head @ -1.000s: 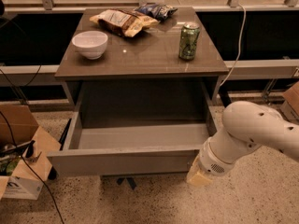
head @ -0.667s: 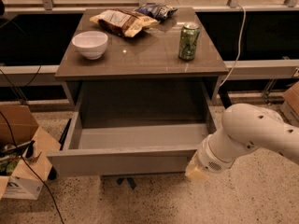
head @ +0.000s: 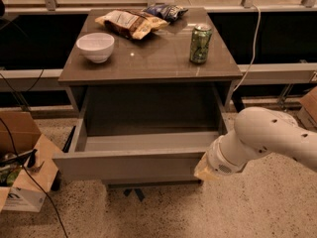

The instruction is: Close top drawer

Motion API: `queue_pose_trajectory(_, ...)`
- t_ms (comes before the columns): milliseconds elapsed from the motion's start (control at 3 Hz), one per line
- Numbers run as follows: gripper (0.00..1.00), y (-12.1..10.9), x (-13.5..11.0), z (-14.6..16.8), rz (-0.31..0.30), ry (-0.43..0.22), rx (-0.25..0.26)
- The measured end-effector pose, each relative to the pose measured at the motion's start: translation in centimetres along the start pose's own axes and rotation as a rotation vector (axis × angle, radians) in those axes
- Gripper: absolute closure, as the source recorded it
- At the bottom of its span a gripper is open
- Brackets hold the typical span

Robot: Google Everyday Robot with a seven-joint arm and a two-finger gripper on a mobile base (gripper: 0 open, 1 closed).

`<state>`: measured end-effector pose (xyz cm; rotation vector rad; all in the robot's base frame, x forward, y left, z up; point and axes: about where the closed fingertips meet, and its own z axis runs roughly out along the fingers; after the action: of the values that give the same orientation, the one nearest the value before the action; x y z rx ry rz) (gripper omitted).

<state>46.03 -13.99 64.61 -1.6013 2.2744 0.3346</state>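
Observation:
The top drawer [head: 126, 165] of the brown-topped cabinet [head: 148, 66] stands pulled far out, and its pale grey inside is bare. Its flat grey front faces me, and the drawers below it are hidden behind it. My gripper [head: 205, 170] is at the end of my white arm [head: 270, 135]. It sits at the right end of the drawer front, touching or nearly touching its face.
On the cabinet top are a white bowl [head: 95, 46], a chip bag [head: 130, 23], a dark blue bag [head: 167, 11] and a green can [head: 200, 43]. An open cardboard box [head: 22, 175] with cables stands on the floor at the left. Another box [head: 310, 105] is at the right edge.
My gripper has moved a little toward the cabinet, closing in on the right end of the drawer front. The drawer stands a little less far out than before.

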Motion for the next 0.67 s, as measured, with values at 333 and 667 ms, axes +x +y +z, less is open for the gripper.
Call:
queue_pose_trajectory(333, 1.00, -3.60, -0.87, -0.18, -0.014, -0.066, 0.065)
queue_pose_trajectory(667, 1.00, -3.60, -0.87, -0.18, -0.014, -0.066, 0.065)
